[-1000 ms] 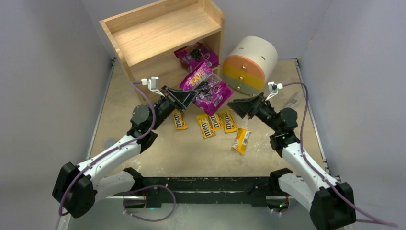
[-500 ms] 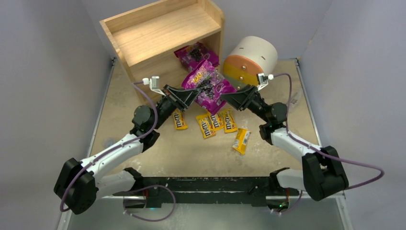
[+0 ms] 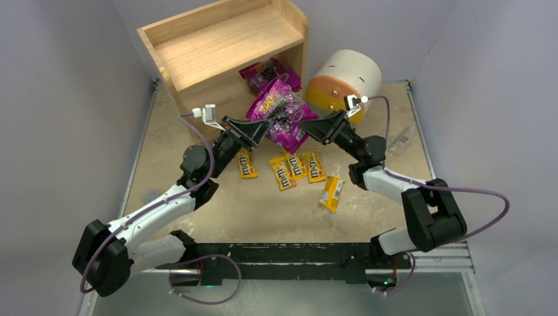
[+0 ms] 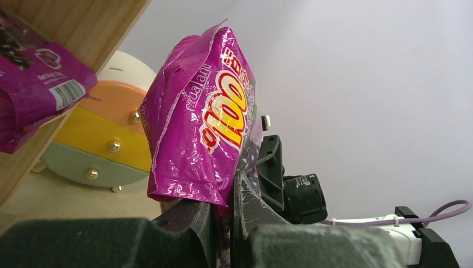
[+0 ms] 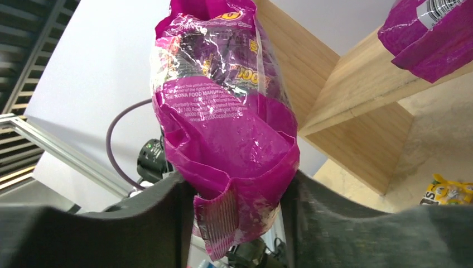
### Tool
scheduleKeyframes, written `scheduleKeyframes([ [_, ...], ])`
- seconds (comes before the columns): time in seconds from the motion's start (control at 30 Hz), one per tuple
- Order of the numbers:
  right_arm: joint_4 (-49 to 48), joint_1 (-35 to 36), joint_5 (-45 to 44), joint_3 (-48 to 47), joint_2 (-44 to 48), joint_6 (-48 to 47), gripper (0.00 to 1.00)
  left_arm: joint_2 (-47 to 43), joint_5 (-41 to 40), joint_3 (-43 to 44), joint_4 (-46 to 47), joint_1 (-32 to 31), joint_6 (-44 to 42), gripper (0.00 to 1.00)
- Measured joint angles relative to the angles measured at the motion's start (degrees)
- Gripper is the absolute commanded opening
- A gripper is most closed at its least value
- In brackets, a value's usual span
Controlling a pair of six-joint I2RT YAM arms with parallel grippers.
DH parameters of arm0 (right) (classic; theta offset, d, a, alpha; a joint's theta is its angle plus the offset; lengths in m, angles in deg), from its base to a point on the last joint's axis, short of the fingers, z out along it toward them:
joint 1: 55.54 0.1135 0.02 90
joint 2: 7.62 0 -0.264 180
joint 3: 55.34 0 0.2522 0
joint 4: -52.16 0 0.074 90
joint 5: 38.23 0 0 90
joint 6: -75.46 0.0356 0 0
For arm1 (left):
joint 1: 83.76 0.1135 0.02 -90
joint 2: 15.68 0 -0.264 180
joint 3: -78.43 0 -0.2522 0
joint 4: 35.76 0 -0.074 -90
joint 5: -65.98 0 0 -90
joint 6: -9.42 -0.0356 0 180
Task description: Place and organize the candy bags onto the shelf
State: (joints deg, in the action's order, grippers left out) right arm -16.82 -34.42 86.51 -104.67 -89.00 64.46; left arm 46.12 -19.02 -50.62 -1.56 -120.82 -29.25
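The right gripper (image 3: 304,123) has advanced onto the glossy magenta bag (image 3: 279,108), fingers (image 5: 346,223) apart around it; left gripper (image 3: 264,127) fingers (image 4: 184,220) clamp its edge.

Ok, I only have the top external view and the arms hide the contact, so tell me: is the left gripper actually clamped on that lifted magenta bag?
Observer: Yes. In the left wrist view the left gripper is shut on the lower edge of the magenta bag, which stands up above it.
Operator: And the right one?
Observer: The right gripper has its fingers apart, with the bag's crimped end between them. I cannot tell whether they press it.
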Motion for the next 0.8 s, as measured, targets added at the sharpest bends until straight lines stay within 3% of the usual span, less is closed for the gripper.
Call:
scheduleKeyframes([
  [0.2, -0.35, 0.68, -0.37, -1.97, -2.69, 2.25, 0.04, -0.13, -3.19, 0.11, -2.54, -0.09, -0.92, 0.00],
  [0.23, -0.24, 0.72, -0.46, -2.03, -2.49, 1.81, 0.00, -0.24, -3.78, 0.17, -3.19, -0.09, -1.09, 0.04],
  [0.4, 4.31, 1.22, -0.74, -2.34, 0.52, -1.99, 0.00, -2.08, -5.73, 1.64, -9.33, -0.24, -3.45, 0.52],
  [0.47, 6.62, 1.51, -0.83, -2.67, 2.01, -3.67, 0.00, -3.37, -6.67, 2.43, -13.35, -0.28, -4.79, 0.65],
  [0.6, 9.51, 1.73, -0.96, -2.73, 3.74, -5.20, 0.00, -6.47, -8.66, 3.23, -22.45, -0.63, -6.58, 0.76],
  [0.8, 12.50, 1.75, -0.98, -2.73, 3.78, -5.99, 0.00, -11.15, -11.72, 3.23, -35.85, -0.59, -8.20, 0.83],
])
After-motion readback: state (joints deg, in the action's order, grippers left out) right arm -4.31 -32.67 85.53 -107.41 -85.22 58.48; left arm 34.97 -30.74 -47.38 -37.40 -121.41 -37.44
